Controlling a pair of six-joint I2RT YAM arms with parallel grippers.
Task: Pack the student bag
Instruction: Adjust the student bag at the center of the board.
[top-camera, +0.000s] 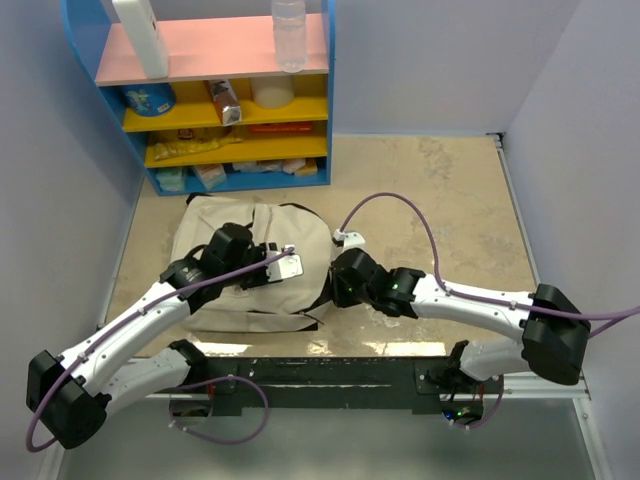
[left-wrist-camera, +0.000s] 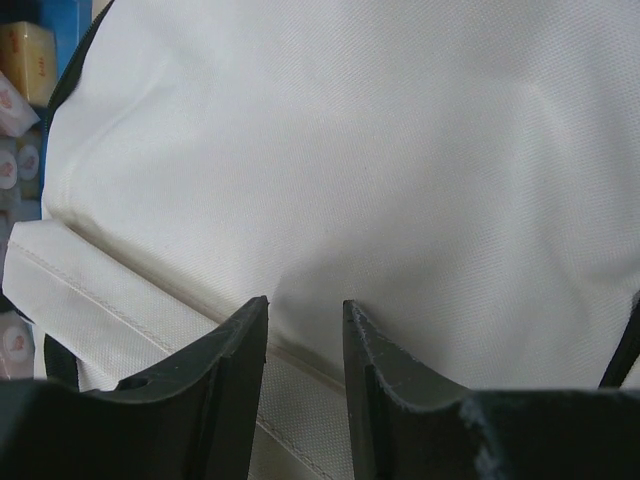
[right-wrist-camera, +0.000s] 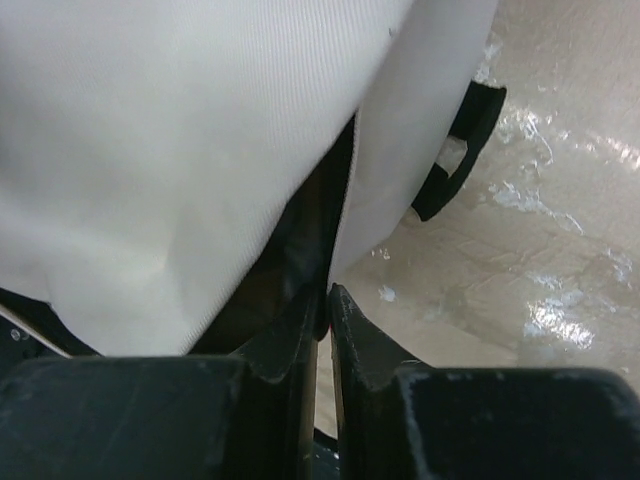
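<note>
The student bag (top-camera: 250, 250), a cream fabric backpack, lies flat in front of the arms. My left gripper (top-camera: 268, 270) rests over its middle; in the left wrist view the jaws (left-wrist-camera: 305, 305) stand apart, open and holding nothing, tips against the cream fabric (left-wrist-camera: 380, 150) above a pocket seam. My right gripper (top-camera: 338, 285) is at the bag's right edge. In the right wrist view it (right-wrist-camera: 328, 290) is shut on the dark zipper edge of the bag (right-wrist-camera: 180, 130), where a slit shows the dark lining. A black strap (right-wrist-camera: 465, 150) hangs over the floor.
A blue shelf unit (top-camera: 215, 100) with pink and yellow boards stands at the back, holding snacks and boxes, with a white bottle (top-camera: 140, 35) and a clear bottle (top-camera: 289, 35) on top. Walls close in left and right. Beige floor (top-camera: 450, 210) lies right of the bag.
</note>
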